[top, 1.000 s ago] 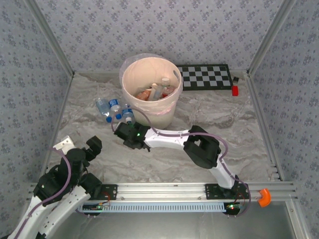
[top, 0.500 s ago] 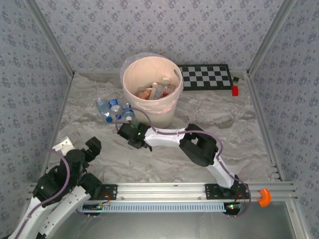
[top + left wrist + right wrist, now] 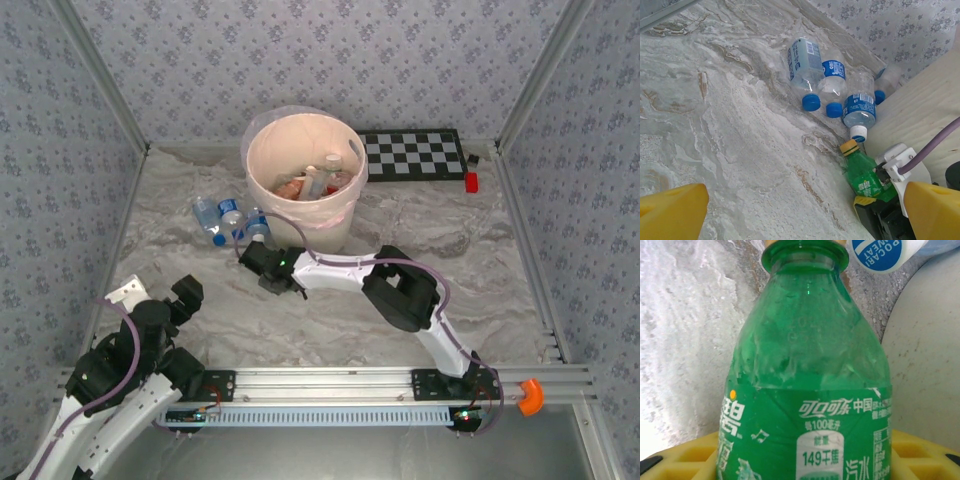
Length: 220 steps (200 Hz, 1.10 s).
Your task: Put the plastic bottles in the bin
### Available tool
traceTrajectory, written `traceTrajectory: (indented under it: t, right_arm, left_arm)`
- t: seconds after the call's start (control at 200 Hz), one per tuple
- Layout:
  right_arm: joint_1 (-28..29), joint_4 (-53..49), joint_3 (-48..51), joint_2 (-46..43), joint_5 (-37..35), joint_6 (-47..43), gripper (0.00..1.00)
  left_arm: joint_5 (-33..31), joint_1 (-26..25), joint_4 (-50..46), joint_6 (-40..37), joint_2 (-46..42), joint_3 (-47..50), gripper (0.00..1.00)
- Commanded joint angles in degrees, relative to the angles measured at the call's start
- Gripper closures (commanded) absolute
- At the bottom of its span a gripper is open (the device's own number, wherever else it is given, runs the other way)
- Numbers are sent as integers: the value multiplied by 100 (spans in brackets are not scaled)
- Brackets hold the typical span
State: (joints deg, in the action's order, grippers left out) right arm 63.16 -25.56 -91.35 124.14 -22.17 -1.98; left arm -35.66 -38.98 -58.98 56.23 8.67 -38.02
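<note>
The marbled table (image 3: 450, 250) carries the peach bin (image 3: 325, 228) at the back, with several bottles (image 3: 315, 183) lying inside it. The right gripper (image 3: 263, 260) reaches to the bin's near left side, clenched on a green bottle (image 3: 807, 365) lying beside the bin wall. The left gripper (image 3: 800, 212) hangs released, fingers wide apart. Three clear blue-labelled bottles (image 3: 832, 82) lie side by side just beyond the green one
</note>
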Motion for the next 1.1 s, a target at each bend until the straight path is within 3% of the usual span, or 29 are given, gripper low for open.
traceTrajectory:
  t: [0.0,0.335,0.67,1.094]
  right_arm:
    - [106,-189,72,-517,29,189,50]
    - [332,-254,74,-1407,-50,370,53]
    - [380,-438,193,-2412,-171,561,55]
    - [28,-398,133,-4089,49,462,54]
  left_arm:
    - [-99,23,-80,-41,-54,-146,0]
    - [261,24,396,-577,-48,-201,1]
    - [1225,22,1220,-1208,418,-442,0]
    - [2048,21,1775,-1351,1031,-630,0]
